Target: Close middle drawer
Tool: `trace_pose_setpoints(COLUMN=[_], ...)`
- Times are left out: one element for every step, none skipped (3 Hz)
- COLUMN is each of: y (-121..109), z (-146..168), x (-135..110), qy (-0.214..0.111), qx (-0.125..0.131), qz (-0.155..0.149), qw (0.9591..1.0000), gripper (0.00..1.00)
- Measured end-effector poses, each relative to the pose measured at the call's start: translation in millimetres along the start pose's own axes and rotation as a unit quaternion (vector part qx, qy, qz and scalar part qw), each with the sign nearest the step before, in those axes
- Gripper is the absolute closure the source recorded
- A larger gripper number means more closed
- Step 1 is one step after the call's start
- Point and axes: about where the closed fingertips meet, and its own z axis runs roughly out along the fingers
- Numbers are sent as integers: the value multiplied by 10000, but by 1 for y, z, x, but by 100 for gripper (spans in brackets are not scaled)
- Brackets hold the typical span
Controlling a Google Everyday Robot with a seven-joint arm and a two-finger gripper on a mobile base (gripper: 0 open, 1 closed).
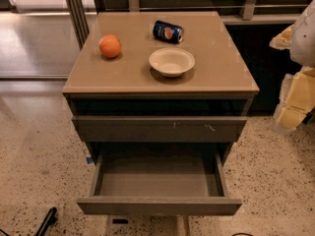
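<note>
The middle drawer (158,205) is pulled far out of the grey-brown cabinet. Its slim plain front panel is nearest to me and its flat box interior (157,177) holds nothing. Above it sits the taller drawer front with small pale scratches (158,129), which stands out only slightly. My arm shows as white and pale yellow parts at the right edge of the view. My gripper (293,104) hangs there, to the right of the cabinet and well apart from the drawer.
On the cabinet top (221,77) lie an orange (110,46), a white bowl (172,61) and a blue soda can on its side (167,31). A black object (47,220) lies on the speckled floor at lower left. A railing and glass stand behind the cabinet.
</note>
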Motion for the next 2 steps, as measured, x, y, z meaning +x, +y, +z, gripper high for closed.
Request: trace_pose_setpoints(y=[0, 6], z=[0, 10], x=[0, 4], qy=[-1, -297], qx=[0, -16], qz=[1, 182], qw=[10000, 9994], gripper=[0, 0])
